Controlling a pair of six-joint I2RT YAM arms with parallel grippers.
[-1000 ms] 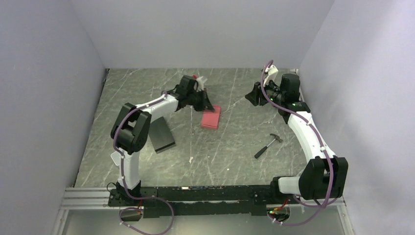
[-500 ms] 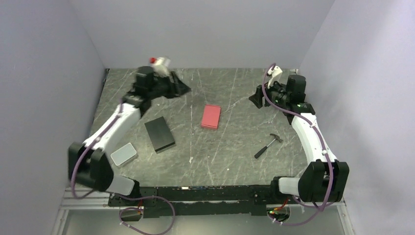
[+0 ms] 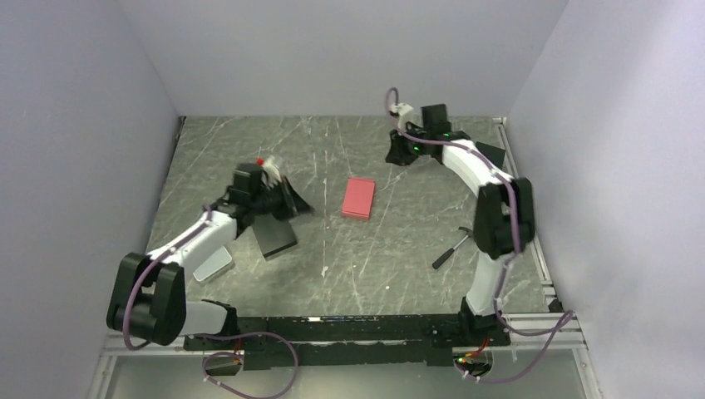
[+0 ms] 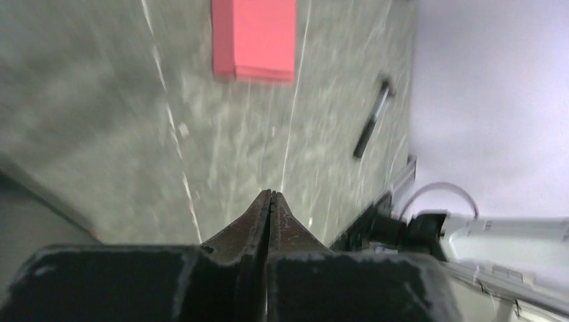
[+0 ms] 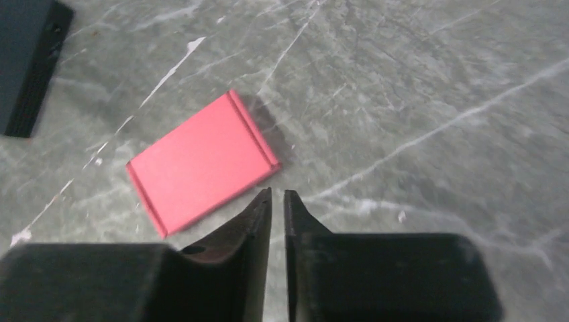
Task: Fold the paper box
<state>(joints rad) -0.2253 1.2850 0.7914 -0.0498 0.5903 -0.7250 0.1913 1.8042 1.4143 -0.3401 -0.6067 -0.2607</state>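
The paper box is a flat red-pink rectangle lying closed on the grey marbled table, near the middle. It shows at the top of the left wrist view and at centre left of the right wrist view. My left gripper is shut and empty, left of the box and apart from it, over the black box. My right gripper hovers behind and to the right of the paper box. Its jaws stand almost together with a thin slit and nothing between them.
A black rectangular box lies front left, partly under my left gripper, and shows in the right wrist view. A small grey tin lies further front left. A hammer lies at the right. Walls enclose three sides.
My left arm swung from the back left corner forward to the black box. My right arm swung left from the right wall toward the back middle. The paper box has not moved.
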